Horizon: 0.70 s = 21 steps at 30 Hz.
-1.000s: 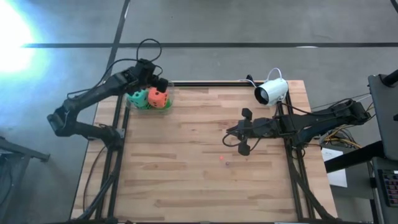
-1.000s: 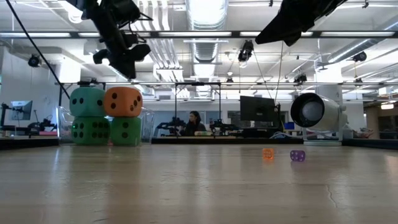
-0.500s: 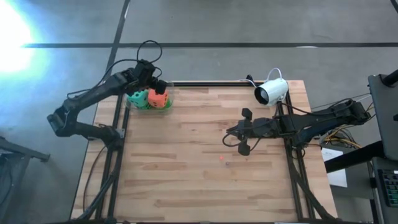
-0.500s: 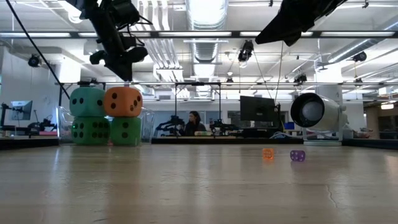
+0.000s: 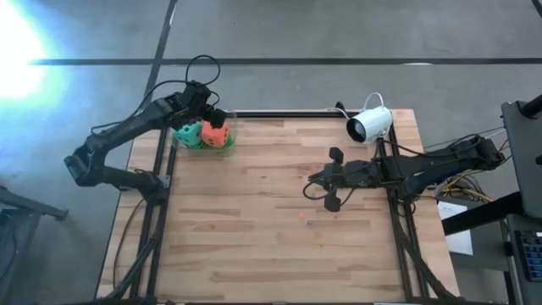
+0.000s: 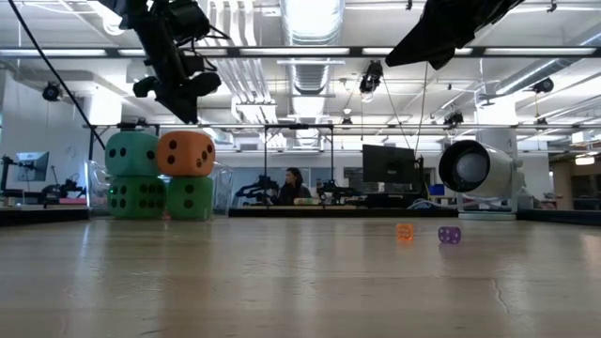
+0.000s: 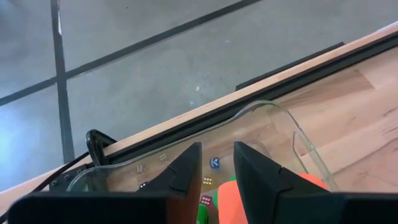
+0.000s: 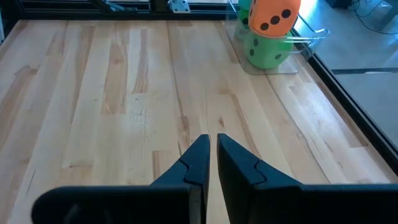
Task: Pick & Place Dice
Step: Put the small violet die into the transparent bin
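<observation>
Four dice stand two by two in a clear dish at the table's far left corner. The teal die and the orange-red die rest on two green dice. In the high view the orange-red die and teal die show from above. My left gripper hangs open just above the stack, clear of it. My right gripper waits shut over the table's middle right, pointing left across the table.
A white camera stands on the far right of the table. Two tiny dice, one orange and one purple, lie on the wood. More tiny dice lie in the dish. A black rail runs along the far edge.
My left gripper has drifted a little toward the table's far left corner above the stack. The dice have stayed in place.
</observation>
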### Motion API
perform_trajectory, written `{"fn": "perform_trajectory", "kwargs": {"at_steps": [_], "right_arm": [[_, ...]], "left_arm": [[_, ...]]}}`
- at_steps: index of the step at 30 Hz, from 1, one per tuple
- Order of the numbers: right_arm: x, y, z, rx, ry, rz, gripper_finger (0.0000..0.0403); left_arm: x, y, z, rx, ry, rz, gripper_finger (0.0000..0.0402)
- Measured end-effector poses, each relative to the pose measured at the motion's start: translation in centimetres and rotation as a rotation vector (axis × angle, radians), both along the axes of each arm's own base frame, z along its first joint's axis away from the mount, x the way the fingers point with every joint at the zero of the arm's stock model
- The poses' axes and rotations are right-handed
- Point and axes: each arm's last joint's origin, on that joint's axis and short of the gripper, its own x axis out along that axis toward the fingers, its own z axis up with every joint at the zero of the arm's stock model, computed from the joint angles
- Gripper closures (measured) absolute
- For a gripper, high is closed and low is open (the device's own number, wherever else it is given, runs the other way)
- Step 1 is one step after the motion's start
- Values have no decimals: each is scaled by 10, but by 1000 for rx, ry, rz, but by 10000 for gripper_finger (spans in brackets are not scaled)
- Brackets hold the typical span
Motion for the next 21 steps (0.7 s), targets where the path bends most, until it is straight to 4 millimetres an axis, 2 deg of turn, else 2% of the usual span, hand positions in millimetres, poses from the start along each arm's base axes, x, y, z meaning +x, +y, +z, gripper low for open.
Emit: {"fn": "perform_trajectory", "kwargs": {"at_steps": [5, 11, 17, 21], "right_arm": [[0, 0, 0, 0, 0, 0, 376], [0, 0, 0, 0, 0, -1, 376], [0, 0, 0, 0, -1, 0, 376], [0, 0, 0, 0, -1, 0, 376]], "left_arm": [[1, -1, 11, 0, -47, -33, 305], [8, -10, 26, 20, -63, -176, 324], [28, -39, 28, 42, -25, -369, 334], [41, -68, 30, 49, -34, -499, 334]]}}
